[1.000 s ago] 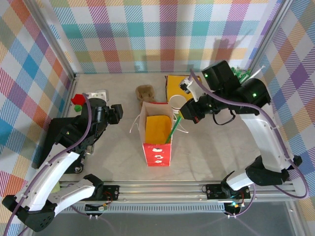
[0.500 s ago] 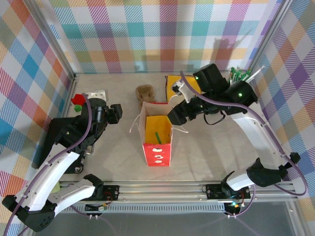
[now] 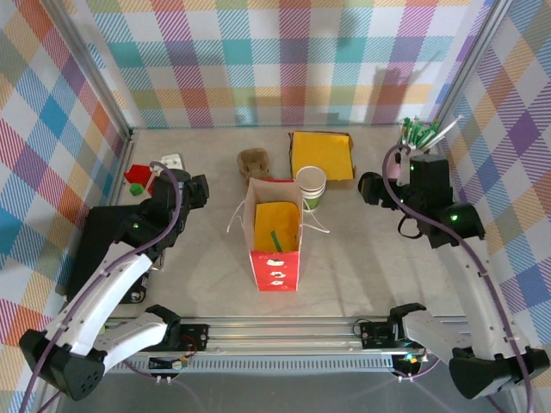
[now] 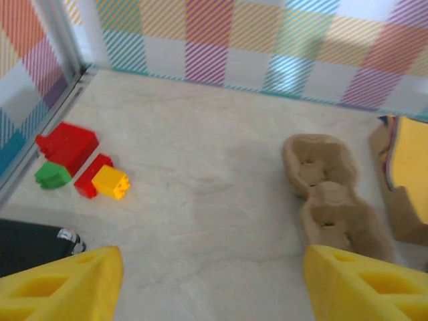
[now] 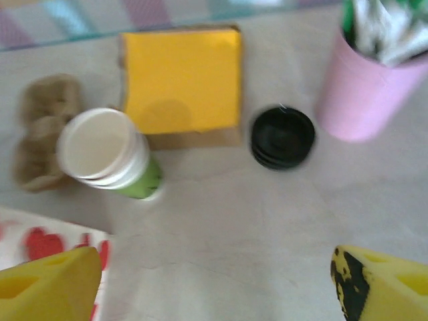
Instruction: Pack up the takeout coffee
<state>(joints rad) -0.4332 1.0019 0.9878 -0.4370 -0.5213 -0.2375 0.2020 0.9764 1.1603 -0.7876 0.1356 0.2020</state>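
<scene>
Plaid walls point(image 3: 284, 60) close in a pale bench point(image 3: 370, 249). At its middle stands a red bag point(image 3: 275, 267), mouth open upward. It is yellow inside, with a thin green strip point(image 3: 275, 238) lying on the yellow; what the strip is I cannot tell.

The cup point(image 3: 311, 182) stands upright on the bench just beside the bag's far right corner, outside the bag, white rim up and green body below. From the right wrist several white rims show one under another, so it seems nested with like ones. Just behind it lies a yellow box point(image 3: 321, 155), and left of that a brown pulp carrier point(image 3: 253, 162). A black lid point(image 5: 282, 137) lies flat just right of the box's near corner. A pink holder point(image 5: 364, 93) of green-and-white packets stands near the lid on its right. Red, green and yellow blocks point(image 4: 73, 164) sit by the left wall.

The right tool point(image 3: 368, 188) hangs to the right of the cup, well apart from it. Its yellow fingers point(image 5: 47, 281) are spread wide with nothing between them. The left tool point(image 3: 196, 189) hovers over the left side of the bench near the blocks, its fingers point(image 4: 67, 281) likewise wide apart and empty.
</scene>
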